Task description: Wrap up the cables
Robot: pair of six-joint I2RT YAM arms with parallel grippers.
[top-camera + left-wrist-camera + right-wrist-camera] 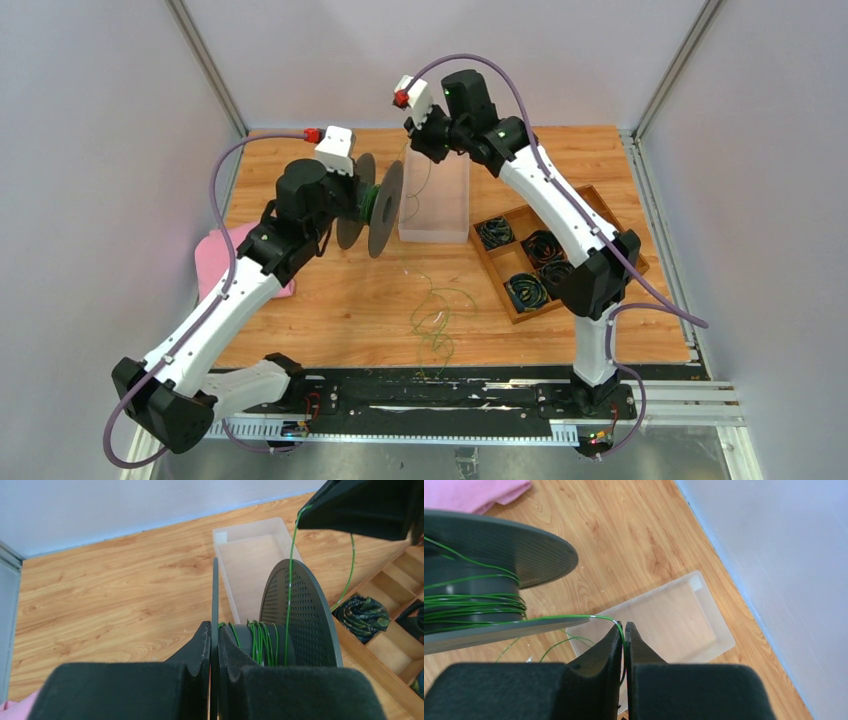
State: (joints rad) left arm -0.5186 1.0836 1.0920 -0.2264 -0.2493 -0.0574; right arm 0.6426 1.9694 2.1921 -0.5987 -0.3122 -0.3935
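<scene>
Jaws of the left gripper are pinched narrow on the thin edge of the near flange of a dark grey spool. The flange stands edge-on between the pads. The spool is off the wooden table, flanges upright, axis roughly level.

- Just past these jaws, on the hub: several turns of green cable, bunched toward the far, perforated flange.
- One strand climbs from the hub over the far flange's rim to the right gripper, above and to the right of the left jaws.

Right gripper: jaws closed to a slit on the green cable. The strand enters at the fingertips and runs taut leftward from them to the spool hub. A second length hangs down from this gripper toward the table.

Below the right jaws:
- clear plastic bin, resting on the table, just beyond the spool's far flange
- loose loops of the same cable on the table, on the arm-base side of the bin

Farther out:
- right of the bin, a compartmented wooden tray holding coiled cables, dark with green
- far left of the left jaws, beyond the forearm, a pink cloth at the table edge
</scene>
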